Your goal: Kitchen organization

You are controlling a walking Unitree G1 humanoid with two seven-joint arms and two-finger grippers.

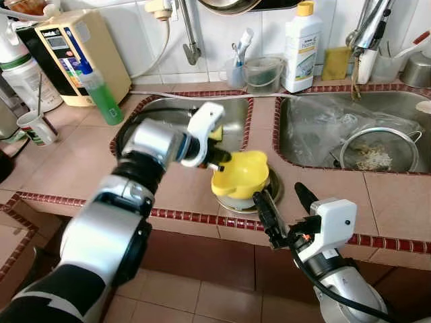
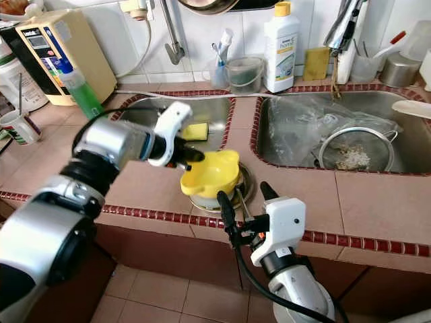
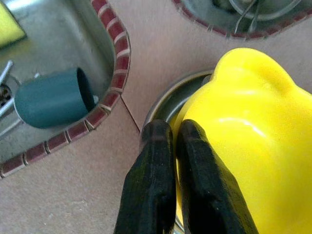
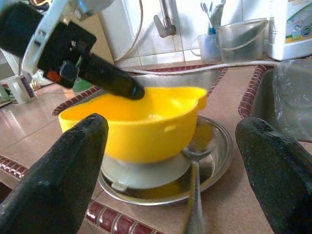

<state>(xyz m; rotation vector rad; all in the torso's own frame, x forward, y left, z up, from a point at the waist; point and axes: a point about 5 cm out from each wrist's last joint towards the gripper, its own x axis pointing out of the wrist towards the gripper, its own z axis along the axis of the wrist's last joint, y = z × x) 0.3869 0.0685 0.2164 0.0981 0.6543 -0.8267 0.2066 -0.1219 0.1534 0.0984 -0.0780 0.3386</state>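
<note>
Yellow bowl (image 1: 240, 173) sits tilted on a pale bowl in a steel dish (image 4: 214, 155) on the tiled desk (image 1: 397, 202), btw two sinks. Left tool (image 1: 223, 159) is clamped on its rim. Right tool (image 1: 283, 202) hangs just beside at desk edge, fingers spread wide w/ nothing held. Teal cup (image 3: 51, 98) lies in left sink (image 2: 215, 111).
</note>
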